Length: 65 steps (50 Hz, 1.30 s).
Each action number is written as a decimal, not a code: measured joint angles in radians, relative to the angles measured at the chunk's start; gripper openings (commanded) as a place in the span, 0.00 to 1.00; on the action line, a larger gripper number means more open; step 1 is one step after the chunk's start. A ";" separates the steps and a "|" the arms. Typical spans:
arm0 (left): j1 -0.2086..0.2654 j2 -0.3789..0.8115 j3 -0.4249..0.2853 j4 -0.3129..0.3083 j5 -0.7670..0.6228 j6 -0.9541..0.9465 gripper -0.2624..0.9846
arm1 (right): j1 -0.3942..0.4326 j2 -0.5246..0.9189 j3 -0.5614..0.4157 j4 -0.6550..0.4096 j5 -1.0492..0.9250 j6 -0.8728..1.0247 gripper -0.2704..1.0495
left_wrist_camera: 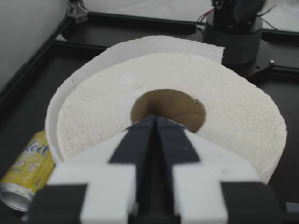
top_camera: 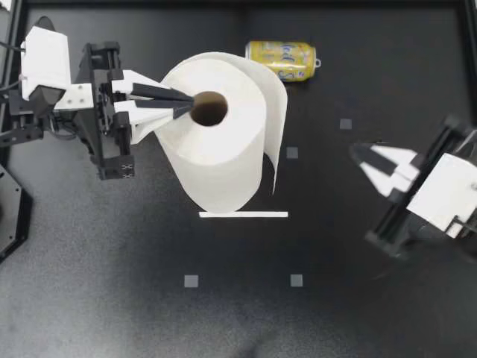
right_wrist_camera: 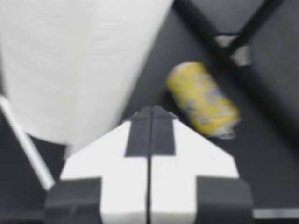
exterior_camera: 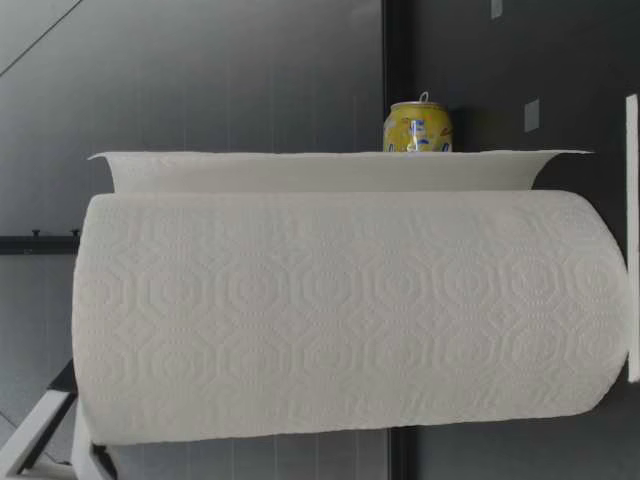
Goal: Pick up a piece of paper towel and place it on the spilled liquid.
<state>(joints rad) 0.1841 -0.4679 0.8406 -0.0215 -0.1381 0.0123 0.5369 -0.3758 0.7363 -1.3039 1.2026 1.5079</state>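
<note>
A white paper towel roll [top_camera: 223, 142] stands upright behind a thin white strip [top_camera: 242, 215] in the middle of the black table. A loose sheet [top_camera: 277, 127] hangs off the side facing my right arm. My left gripper [top_camera: 191, 102] lies over the roll's top, slightly open, its tips at the rim of the cardboard core [left_wrist_camera: 170, 105]. Off to the right, apart from the roll, my right gripper [top_camera: 356, 153] is shut and holds nothing. A yellow can [top_camera: 282, 60] lies on its side behind the roll. No spilled liquid can be made out on the dark surface.
The low view is filled by the roll [exterior_camera: 340, 310], with the can [exterior_camera: 417, 128] beyond it. A raised black rim [top_camera: 238, 4] borders the table. Small grey squares [top_camera: 297, 280] mark the surface in front of the roll.
</note>
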 measured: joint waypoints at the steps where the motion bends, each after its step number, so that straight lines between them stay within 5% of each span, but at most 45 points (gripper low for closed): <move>1: 0.000 0.000 -0.002 0.000 0.005 -0.002 0.34 | 0.000 0.009 0.009 -0.017 -0.009 0.046 0.22; 11: 0.002 -0.003 -0.017 0.000 0.055 -0.002 0.34 | 0.000 0.127 0.087 -0.181 -0.071 0.514 0.43; 22: 0.003 -0.002 -0.020 0.000 0.061 -0.006 0.34 | -0.003 0.278 0.067 -0.213 -0.075 0.655 0.85; 38: 0.003 -0.003 -0.020 0.000 0.064 -0.012 0.34 | -0.081 0.500 -0.097 -0.164 -0.003 0.655 0.85; 65: 0.003 -0.005 -0.017 0.000 0.063 -0.014 0.34 | -0.175 0.528 -0.153 -0.149 0.103 0.658 0.85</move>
<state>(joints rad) 0.1871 -0.4725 0.8237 -0.0215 -0.0752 -0.0015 0.3620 0.1519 0.5829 -1.4527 1.3054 2.1660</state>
